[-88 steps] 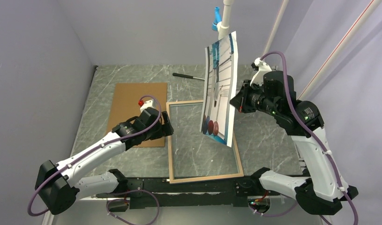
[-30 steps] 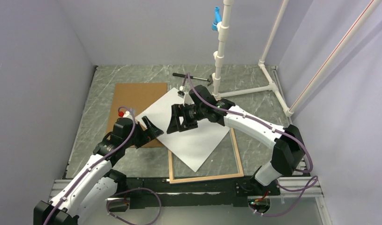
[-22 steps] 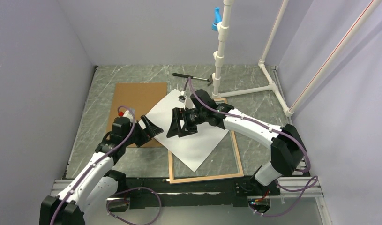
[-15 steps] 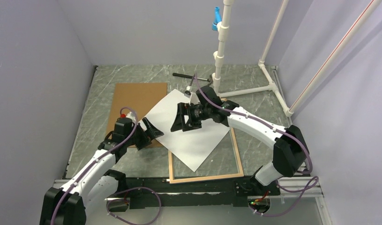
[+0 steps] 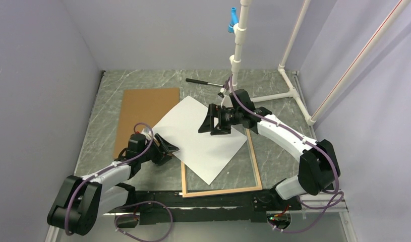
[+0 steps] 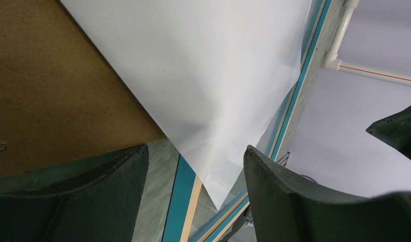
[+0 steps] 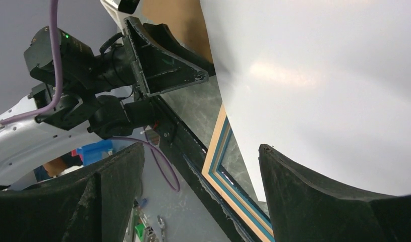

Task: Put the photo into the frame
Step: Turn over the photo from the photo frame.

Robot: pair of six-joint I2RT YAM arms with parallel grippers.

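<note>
Well, from above the photo (image 5: pixel 200 138) lies white back up, skewed across the frame (image 5: pixel 221 191), with one corner over the brown board (image 5: pixel 142 108) and another inside the frame's opening. The frame lies flat on the worktop (image 5: pixel 284 151) and shows only light wood from there. My wrist cameras add what that view misses: a turquoise strip runs along the frame's edges. My left end effector (image 5: pixel 169 151) sits low beside the photo's left edge, fingers spread and gripping nothing. In its own view a photo corner points down between the two fingers. My right end effector (image 5: pixel 211 128) hangs over the photo's far part, also released. Its camera sees the left one beyond the sheet.
</note>
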